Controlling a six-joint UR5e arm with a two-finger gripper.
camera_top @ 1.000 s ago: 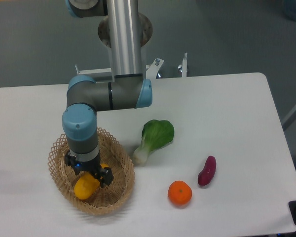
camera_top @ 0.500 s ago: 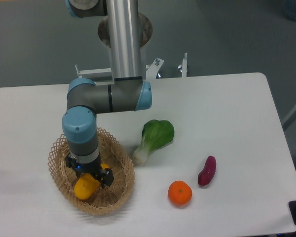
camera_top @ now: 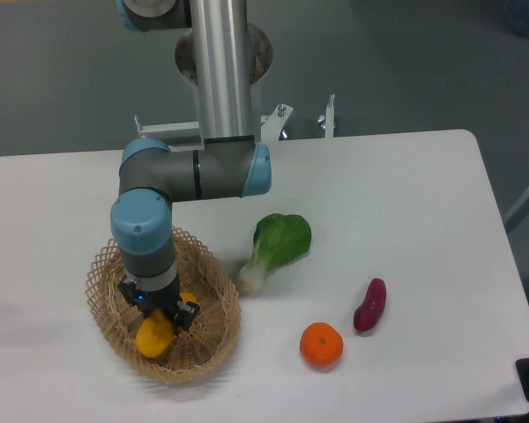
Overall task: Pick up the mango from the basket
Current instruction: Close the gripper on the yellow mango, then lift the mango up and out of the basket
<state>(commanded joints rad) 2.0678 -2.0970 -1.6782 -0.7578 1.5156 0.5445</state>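
Observation:
The yellow-orange mango [camera_top: 152,338] lies inside the tan wicker basket [camera_top: 222,330] at the table's front left. My gripper [camera_top: 161,317] points straight down into the basket, right on top of the mango. Its dark fingers [camera_top: 184,315] sit against the fruit's sides and appear closed on it. The mango's upper part is hidden under the gripper, and it still rests low in the basket.
A green bok choy [camera_top: 278,243] lies just right of the basket. A round orange [camera_top: 321,344] and a dark purple sweet potato [camera_top: 370,304] lie further right near the front. The arm's elbow [camera_top: 194,172] hangs above the basket.
The gripper has sunk slightly and its fingers have drawn in around the mango, which now shows narrower between them. The arm has barely shifted otherwise.

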